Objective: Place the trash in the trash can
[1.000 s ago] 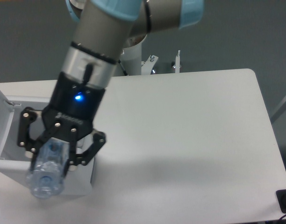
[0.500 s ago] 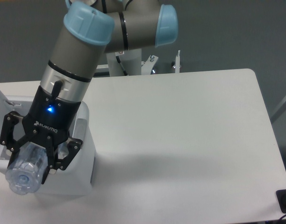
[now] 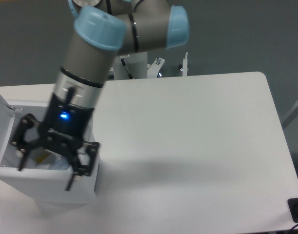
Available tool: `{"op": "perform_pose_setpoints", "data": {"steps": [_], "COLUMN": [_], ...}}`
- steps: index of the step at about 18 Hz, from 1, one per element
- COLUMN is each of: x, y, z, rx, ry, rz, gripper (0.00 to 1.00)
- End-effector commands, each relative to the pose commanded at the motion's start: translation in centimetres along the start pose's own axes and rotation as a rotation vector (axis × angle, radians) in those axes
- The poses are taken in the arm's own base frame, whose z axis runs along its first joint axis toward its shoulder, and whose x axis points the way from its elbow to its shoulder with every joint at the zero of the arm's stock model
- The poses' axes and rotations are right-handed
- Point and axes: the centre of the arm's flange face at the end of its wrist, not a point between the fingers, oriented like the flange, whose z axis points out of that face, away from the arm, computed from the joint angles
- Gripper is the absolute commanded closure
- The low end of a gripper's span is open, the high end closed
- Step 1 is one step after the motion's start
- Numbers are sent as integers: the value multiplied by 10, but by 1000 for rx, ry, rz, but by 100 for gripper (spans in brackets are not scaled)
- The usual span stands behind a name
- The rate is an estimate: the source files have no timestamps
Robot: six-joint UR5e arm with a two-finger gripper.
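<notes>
**Tool spread wide over the open trash can**

One arm (image 3: pixel 98 63) is seen reaching down from the top of the view to the left edge of the white surface (image 3: pixel 197 146). One tool (image 3: pixel 54 158) is carried at its end, lit by a small blue light, and its two fingers (image 3: pixel 82 163) are splayed wide apart with nothing held between them.

One trash can (image 3: pixel 66 187) is found at the left edge of the surface, directly under the tool; its white lid (image 3: pixel 0 124) is raised at the far left, so the inside is exposed. Within the opening, between and below the spread fingers, one pale bluish, translucent shape is made out, taken to be the bottle (image 3: pixel 59 165) (its outline is largely hidden by the tool). Just to its left a single yellowish patch (image 3: pixel 42 157) is visible inside the can; what it belongs to cannot be told. The rest of the can's contents are hidden by the tool.
</notes>
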Motion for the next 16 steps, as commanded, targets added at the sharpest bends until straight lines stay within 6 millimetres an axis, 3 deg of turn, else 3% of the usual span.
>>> {"op": "perform_pose_setpoints", "data": {"steps": [3,4,6,7,9,11,16], "x": [-68,-98,-131,-160,-190,-233,-291], "y": [11,23,42,58,75,99,136], "z": [-20,-24,-23,-26,-32,-43,-48], "rx": [7,-1,-25,-40,-57,-76,-236], "ry": [-62,-86,-103,-120,-137,-164,-296], "rz": [-29,-42,-43,-32,-5,1,122], "gripper": [0,0,0,0,0,0,0]}}
